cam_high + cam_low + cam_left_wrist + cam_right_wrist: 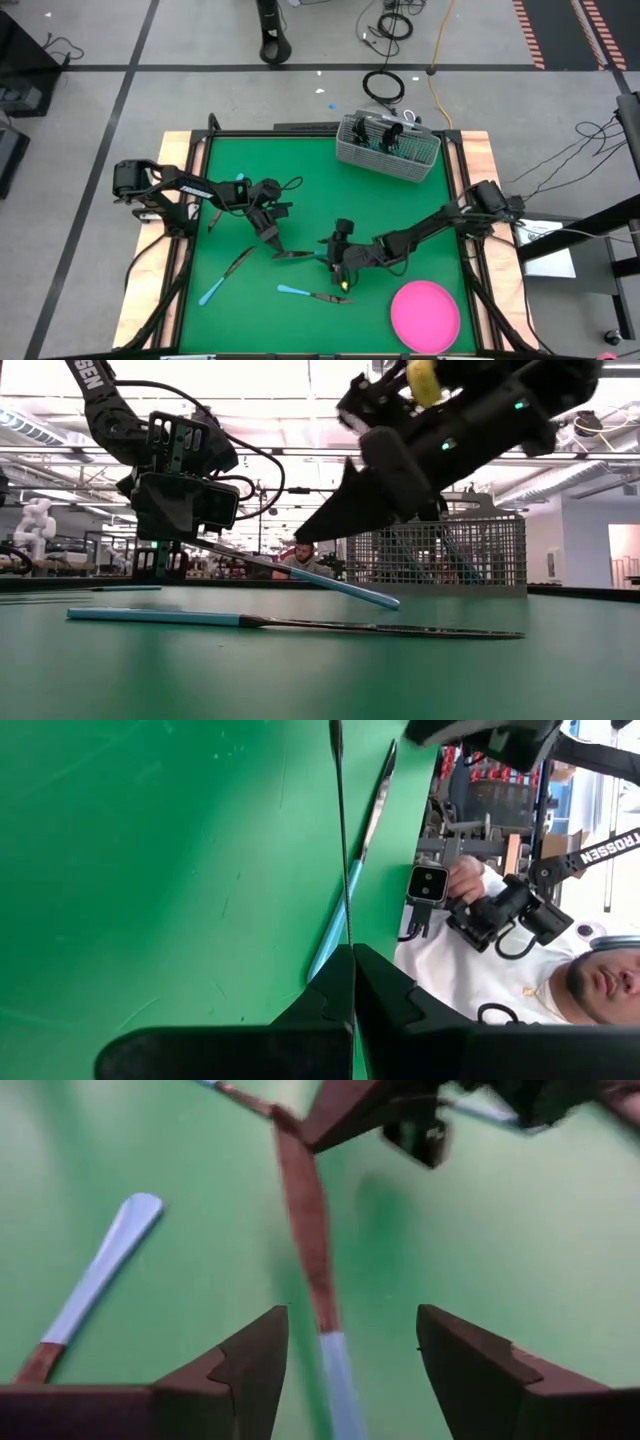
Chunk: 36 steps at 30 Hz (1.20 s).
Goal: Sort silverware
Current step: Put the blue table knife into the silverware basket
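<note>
My left gripper (272, 240) is shut on a piece of silverware (305, 1230), a knife by its look, with a dark metal head and a light blue handle (345, 588). The blue handle (335, 1380) runs between the fingers of my open right gripper (350, 1312), which stand on either side of it without touching. In the high view my right gripper (335, 258) is at mid-table, just right of the left one. Three more pieces lie flat on the green mat: one (312, 294) near the front, one (225, 276) to the left and one at the far left under my left arm. My left gripper pinches the free end of the knife's dark head (343, 935) between its two shut fingers. They come slanting down from the table's left, and the knife runs on ahead of them. It slopes down toward my right gripper; whether the handle's end (390, 600) touches the mat I cannot tell.
A grey wire-mesh caddy (388, 150) with silverware in it stands at the far edge, right of centre. A pink round plate (425, 313) lies at the near right corner. A person (500, 960) sits beyond the table. Another blue-handled knife lies at the far left, partly under my left arm.
</note>
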Tool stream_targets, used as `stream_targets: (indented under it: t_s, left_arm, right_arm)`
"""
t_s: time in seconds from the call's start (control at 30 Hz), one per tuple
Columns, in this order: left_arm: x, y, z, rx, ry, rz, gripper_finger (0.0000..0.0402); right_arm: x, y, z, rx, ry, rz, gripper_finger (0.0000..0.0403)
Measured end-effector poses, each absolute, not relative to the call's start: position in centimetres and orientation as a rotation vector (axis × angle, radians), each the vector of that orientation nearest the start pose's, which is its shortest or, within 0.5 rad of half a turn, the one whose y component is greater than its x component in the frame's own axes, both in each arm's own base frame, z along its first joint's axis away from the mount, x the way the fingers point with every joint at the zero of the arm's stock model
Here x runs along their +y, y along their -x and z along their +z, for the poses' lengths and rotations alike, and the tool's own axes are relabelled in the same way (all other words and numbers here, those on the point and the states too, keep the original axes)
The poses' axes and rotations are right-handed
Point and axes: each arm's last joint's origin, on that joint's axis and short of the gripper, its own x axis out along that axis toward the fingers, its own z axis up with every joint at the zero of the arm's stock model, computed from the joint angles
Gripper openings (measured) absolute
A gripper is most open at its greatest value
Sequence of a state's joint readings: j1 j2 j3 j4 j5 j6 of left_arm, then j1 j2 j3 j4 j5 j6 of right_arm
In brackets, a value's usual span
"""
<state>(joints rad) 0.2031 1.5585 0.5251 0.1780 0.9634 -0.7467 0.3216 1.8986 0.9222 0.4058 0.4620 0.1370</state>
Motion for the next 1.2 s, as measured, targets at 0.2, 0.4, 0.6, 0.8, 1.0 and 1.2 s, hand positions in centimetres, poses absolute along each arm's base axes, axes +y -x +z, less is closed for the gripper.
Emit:
stream_targets:
  t_s: [0.2,0.4,0.6,0.8,1.0,1.2]
  left_arm:
    - [2.7,-24.9,12.4,0.989,1.161,-0.418,0.0000]
    - [2.7,-24.9,12.5,0.981,1.158,-0.422,0.0000]
    - [2.7,-25.0,12.5,0.978,1.157,-0.427,0.0000]
    - [2.7,-25.0,12.5,0.979,1.158,-0.426,0.0000]
    - [2.8,-25.0,12.4,0.976,1.152,-0.404,0.0000]
    - [3.0,-25.1,12.4,0.948,1.111,-0.372,0.0043]
  right_arm:
    - [10.3,-36.9,12.6,0.570,0.064,-0.099,0.0211]
    - [9.8,-38.1,12.0,0.634,0.088,-0.113,0.0210]
    - [9.1,-38.6,12.3,0.676,0.079,-0.124,0.0192]
    - [8.9,-38.6,12.2,0.698,0.046,-0.085,0.0101]
    - [9.1,-38.6,12.1,0.705,0.016,-0.058,0.0014]
    - [9.1,-38.6,12.1,0.708,-0.040,-0.068,0.0006]
